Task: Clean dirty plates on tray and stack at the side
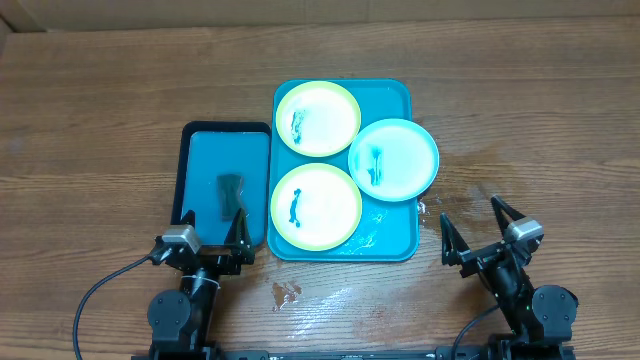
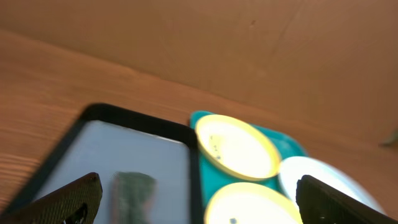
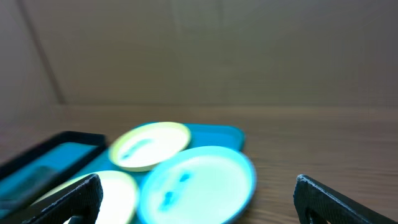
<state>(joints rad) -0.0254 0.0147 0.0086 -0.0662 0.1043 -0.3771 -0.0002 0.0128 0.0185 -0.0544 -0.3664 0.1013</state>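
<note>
Three plates lie on the light-teal tray [image 1: 390, 95]. A yellow-green rimmed plate [image 1: 318, 118] is at the back, another [image 1: 315, 206] at the front, and a teal rimmed plate [image 1: 393, 159] overhangs the tray's right edge. All have dark smears. My left gripper [image 1: 213, 230] is open and empty at the near end of the small tray. My right gripper [image 1: 477, 228] is open and empty above the table, right of the light-teal tray. The plates also show in the left wrist view [image 2: 236, 146] and the right wrist view [image 3: 198, 183].
A smaller dark-rimmed blue tray [image 1: 190, 160] lies left of the light-teal tray and holds a dark green cloth-like pad [image 1: 231, 193]. Wet patches mark the wooden table [image 1: 286, 292] at the front and right of the tray. A cardboard wall stands behind.
</note>
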